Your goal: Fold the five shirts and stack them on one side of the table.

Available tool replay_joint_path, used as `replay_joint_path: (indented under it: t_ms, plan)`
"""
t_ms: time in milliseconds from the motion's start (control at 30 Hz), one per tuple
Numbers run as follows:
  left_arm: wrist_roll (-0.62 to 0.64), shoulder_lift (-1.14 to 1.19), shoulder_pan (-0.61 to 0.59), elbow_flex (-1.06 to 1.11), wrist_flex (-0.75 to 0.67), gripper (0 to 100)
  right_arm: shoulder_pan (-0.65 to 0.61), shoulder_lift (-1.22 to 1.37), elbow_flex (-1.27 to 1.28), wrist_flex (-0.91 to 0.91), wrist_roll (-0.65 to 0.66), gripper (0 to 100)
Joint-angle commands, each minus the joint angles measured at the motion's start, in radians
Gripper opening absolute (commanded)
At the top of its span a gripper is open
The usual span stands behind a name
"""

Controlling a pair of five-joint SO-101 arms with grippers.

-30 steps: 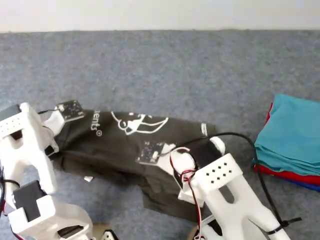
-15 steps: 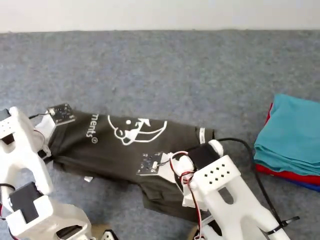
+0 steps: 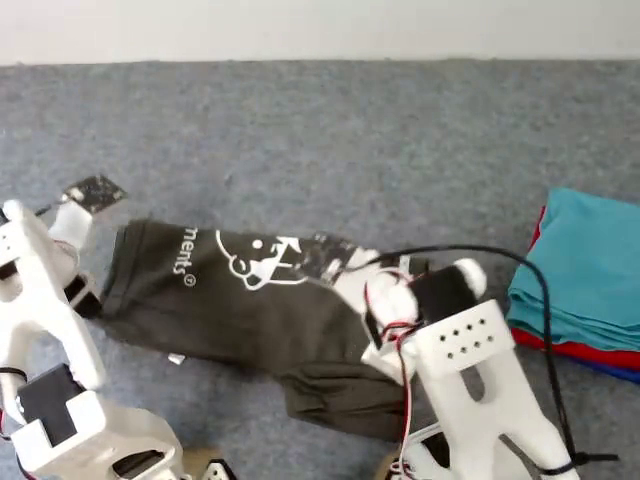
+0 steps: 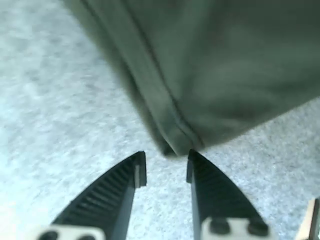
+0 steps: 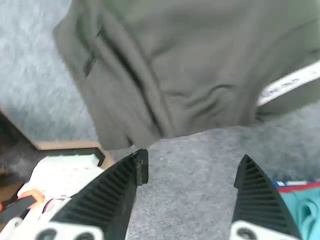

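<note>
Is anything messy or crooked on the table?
Yes. The dark shirt lies slanted and rumpled, with a bunched flap sticking out along its near edge. It looks odd beside the neat stack of folded shirts at the right of the high view.

I am seeing white lettering (image 3: 185,250) running across the dark shirt (image 3: 230,310), near the edge that is lying in front of my left gripper (image 4: 165,170). Only the tail of a word is showing, so no whole word is coming through. A white line drawing (image 3: 262,258) is sitting beside it. Ahead of my right gripper (image 5: 192,167), a white strip label (image 5: 287,82) is carrying print too blurred to read.
</note>
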Motion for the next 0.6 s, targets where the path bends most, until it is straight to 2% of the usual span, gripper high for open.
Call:
replay_joint_path:
  t_ms: [0,133,233,400,467,567]
  plan:
    - [0.029,-0.052,0.008,-0.139,0.074,14,0.085,-0.008,-0.078,-0.022,-0.011,28.5]
    - [0.038,-0.052,0.011,-0.260,0.123,14,0.166,-0.005,-0.078,-0.150,-0.012,28.4]
    - [0.133,-0.044,0.040,-0.320,0.091,14,0.180,0.036,-0.078,-0.263,-0.057,23.5]
    - [0.437,-0.040,0.147,-0.260,-0.129,13,0.183,0.251,-0.086,-0.481,-0.107,1.1]
    - [0.531,-0.040,0.195,-0.205,-0.216,10,0.194,0.352,-0.107,-0.539,-0.109,2.8]
    - [0.563,-0.040,0.258,-0.102,-0.321,3,0.220,0.486,-0.186,-0.561,-0.152,5.1]
